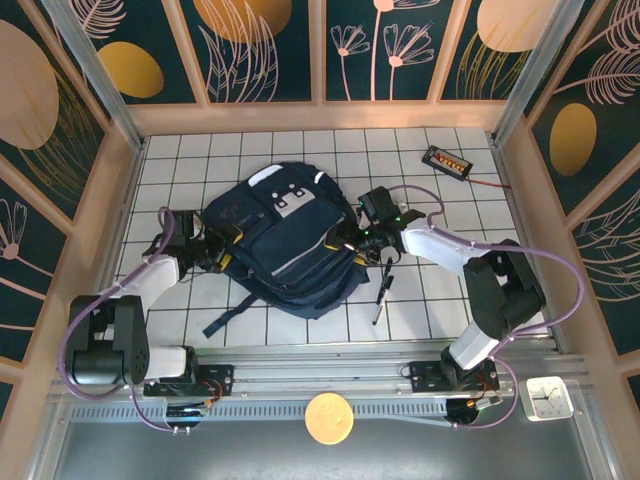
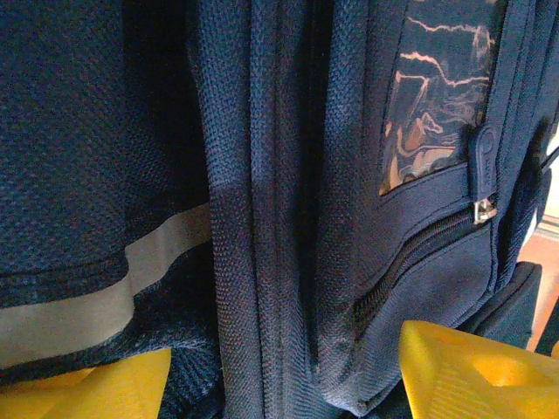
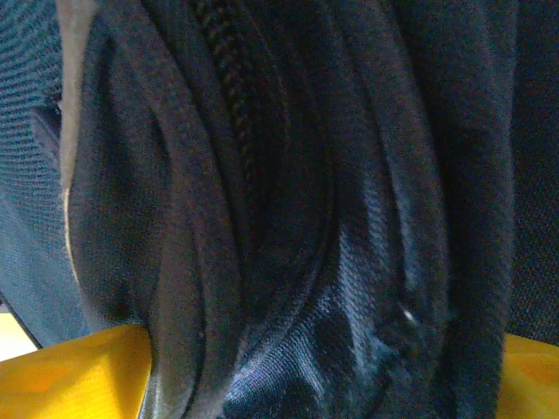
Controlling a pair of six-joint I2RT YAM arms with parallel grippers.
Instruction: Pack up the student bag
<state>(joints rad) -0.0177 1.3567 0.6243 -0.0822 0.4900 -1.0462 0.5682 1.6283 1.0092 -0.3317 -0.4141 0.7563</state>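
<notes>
The student bag (image 1: 285,235), a large navy backpack with pale trim stripes and white patches, lies flat in the middle of the tiled table. My left gripper (image 1: 222,252) is pressed against its left side. In the left wrist view that gripper (image 2: 284,375) stands open, its yellow fingers (image 2: 463,371) either side of a thick zip seam of the bag (image 2: 262,218). My right gripper (image 1: 340,240) is at the bag's right edge. In the right wrist view it (image 3: 323,367) is also open, with yellow fingers (image 3: 79,375) straddling dark folds and a zip of the bag (image 3: 262,175).
A black pen (image 1: 383,288) lies on the tiles just right of the bag, below my right wrist. A small black device with a red cable (image 1: 447,160) sits at the back right. A loose strap (image 1: 232,315) trails off the bag's near-left corner. Wooden walls ring the table.
</notes>
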